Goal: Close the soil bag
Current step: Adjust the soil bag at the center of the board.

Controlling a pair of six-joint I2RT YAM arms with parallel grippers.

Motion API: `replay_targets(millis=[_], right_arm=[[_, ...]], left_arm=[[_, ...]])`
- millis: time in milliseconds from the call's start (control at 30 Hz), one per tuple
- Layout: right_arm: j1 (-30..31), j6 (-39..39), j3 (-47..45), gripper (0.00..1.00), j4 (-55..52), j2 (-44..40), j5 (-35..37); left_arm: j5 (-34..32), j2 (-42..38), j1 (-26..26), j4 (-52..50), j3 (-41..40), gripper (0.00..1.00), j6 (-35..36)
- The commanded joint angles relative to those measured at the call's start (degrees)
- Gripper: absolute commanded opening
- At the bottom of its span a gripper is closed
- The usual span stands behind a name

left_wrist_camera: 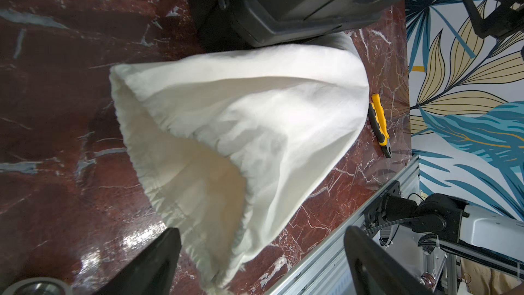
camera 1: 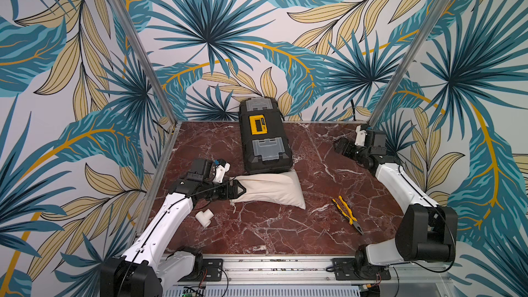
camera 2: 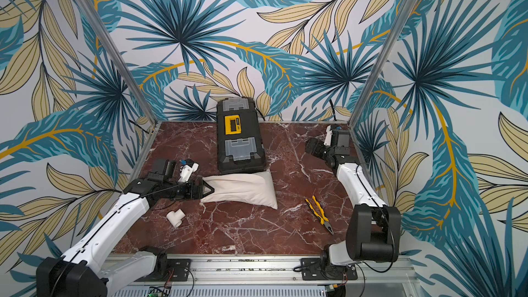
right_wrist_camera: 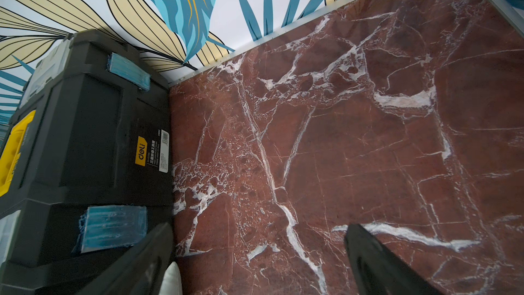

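**Bag not yet closed**

The bag (camera 1: 271, 190) lay against the toolbox (camera 1: 264, 138), mouth gaping. My left gripper (camera 1: 241, 189) stood open at the hem, gripping nothing. The right gripper (right_wrist_camera: 259, 227) hung open, well apart. I judged all the closing remained.

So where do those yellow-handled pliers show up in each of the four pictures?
In a top view: pliers on the table, right of the cream bag.
In a top view: same spot, right of the bag.
Left wrist: just past the bag's closed end, toward the wall.
Right wrist: not in it.
Shared landmark: black toolbox, in all four.
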Motion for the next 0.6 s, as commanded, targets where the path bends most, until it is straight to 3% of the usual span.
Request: replay_targets(millis=[0, 167, 300, 567], right_arm=[[0.26, -0.47, -1.44, 0.99, 0.12, -1.54, 0.16], [0.27, -0.47, -1.25, 0.99, -0.64, 0.10, 0.24], [0.25, -0.23, -1.25, 0.99, -0.78, 1.49, -0.13], [0.38, 1.16, -1.92, 0.99, 0.12, 1.13, -0.29]], left_arm=[[0.34, 0.67, -1.27, -0.52, 0.35, 0.92, 1.15], [-1.28, -0.02, -6.52, -0.98, 0.00, 0.90, 1.07], [-3.06, 0.41, -9.02, -1.33, 0.39, 0.83, 0.84], [-3.11, 1.20, -9.13, -0.87, 1.57, 0.46, 0.92]])
